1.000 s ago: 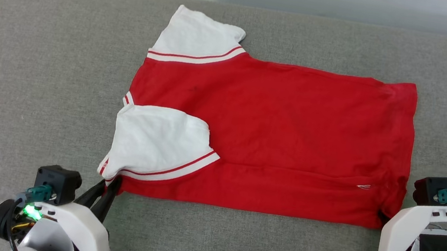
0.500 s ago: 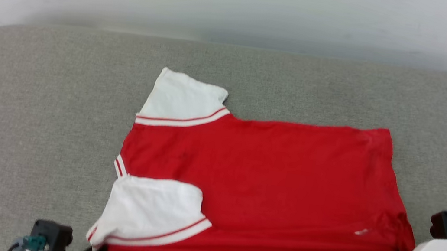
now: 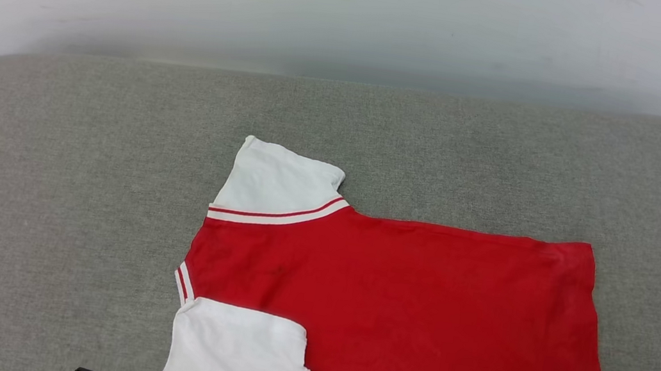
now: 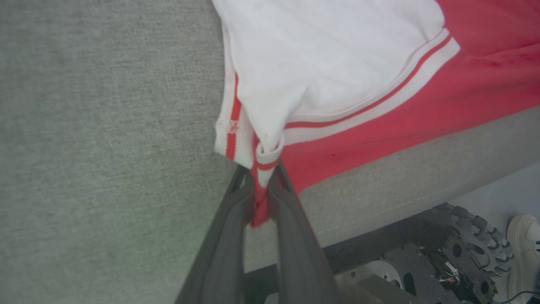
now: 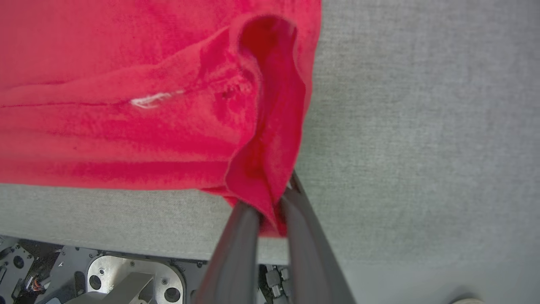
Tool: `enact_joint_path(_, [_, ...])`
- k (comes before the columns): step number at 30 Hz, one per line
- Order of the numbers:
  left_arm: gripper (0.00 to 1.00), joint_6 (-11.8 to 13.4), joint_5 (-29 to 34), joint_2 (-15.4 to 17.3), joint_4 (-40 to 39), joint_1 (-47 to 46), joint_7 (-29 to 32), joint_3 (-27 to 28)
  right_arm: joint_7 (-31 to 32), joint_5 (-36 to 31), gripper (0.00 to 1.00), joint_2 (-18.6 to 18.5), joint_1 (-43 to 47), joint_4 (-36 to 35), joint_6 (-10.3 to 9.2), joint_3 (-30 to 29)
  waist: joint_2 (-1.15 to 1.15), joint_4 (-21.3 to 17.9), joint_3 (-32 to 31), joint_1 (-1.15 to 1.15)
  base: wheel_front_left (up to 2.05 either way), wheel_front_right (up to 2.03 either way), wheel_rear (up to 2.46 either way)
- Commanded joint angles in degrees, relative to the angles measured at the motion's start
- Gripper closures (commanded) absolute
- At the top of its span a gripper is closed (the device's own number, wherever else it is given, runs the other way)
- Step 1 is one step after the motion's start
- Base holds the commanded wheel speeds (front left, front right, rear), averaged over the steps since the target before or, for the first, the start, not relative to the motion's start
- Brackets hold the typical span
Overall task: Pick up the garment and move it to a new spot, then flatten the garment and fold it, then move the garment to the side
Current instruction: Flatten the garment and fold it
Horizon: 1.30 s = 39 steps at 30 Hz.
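1. Dark grey fingers [image 4: 228, 236] of the left gripper [image 4: 260, 179] are clenched on a bunch of striped trim. It belongs to a red jersey T-shirt [image 3: 403, 312] with white short sleeves edged in red stripes, and a tuft of red cloth pokes out between them.
2. Matching fingers [image 5: 236, 253] of the right gripper [image 5: 272, 198] pinch a puckered red hem corner at the lower centre of the right wrist view.
3. Both grips sit on the shirt's near edge, just inside the front lip of the grey woven-fabric counter [image 3: 79, 176].
4. The shirt lies at the lower centre of the head view. Its red body is spread nearly smooth, with one sleeve lying out at its upper left and the other folded onto the body. No number shows.
5. Judged step: flattening looks about done and the fold has not started. The next move calls for both grippers to open and let go of the near edge, leaving the shirt lying flat.
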Motion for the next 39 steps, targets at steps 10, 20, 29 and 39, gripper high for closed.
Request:
enact_joint_path(10, [0.00, 1.2, 2.9, -0.3, 0.4, -3.2, -7.7, 3.5, -7.4, -2.3, 0.00, -0.1, -4.2, 0.0, -0.08, -1.3, 0.00, -0.1, -2.1, 0.00, 0.00, 0.00, 0.00])
enact_joint_path(20, [0.00, 1.9, 10.8, -3.3, -2.0, -7.4, -23.9, 9.1, -27.5, -3.1, 0.00, 1.4, -9.4, -5.0, -0.07, 0.8, 0.00, -1.5, -3.5, 0.00, 0.00, 0.00, 0.00])
enact_joint_path(29, [0.00, -1.0, 19.4, -10.7, -6.4, -5.6, -24.6, 17.6, -43.4, -1.3, 0.00, 5.3, -9.0, -5.6, -0.07, 2.3, 0.00, -2.3, -2.5, 0.00, 0.00, 0.00, 0.00])
enact_joint_path(39, [0.00, -10.0, 26.4, -18.9, -6.9, -4.0, -24.7, 25.9, -52.6, -2.1, 0.00, 7.9, -9.8, -2.9, -0.07, 4.8, 0.00, -3.9, -0.5, 0.00, 0.00, 0.00, 0.00])
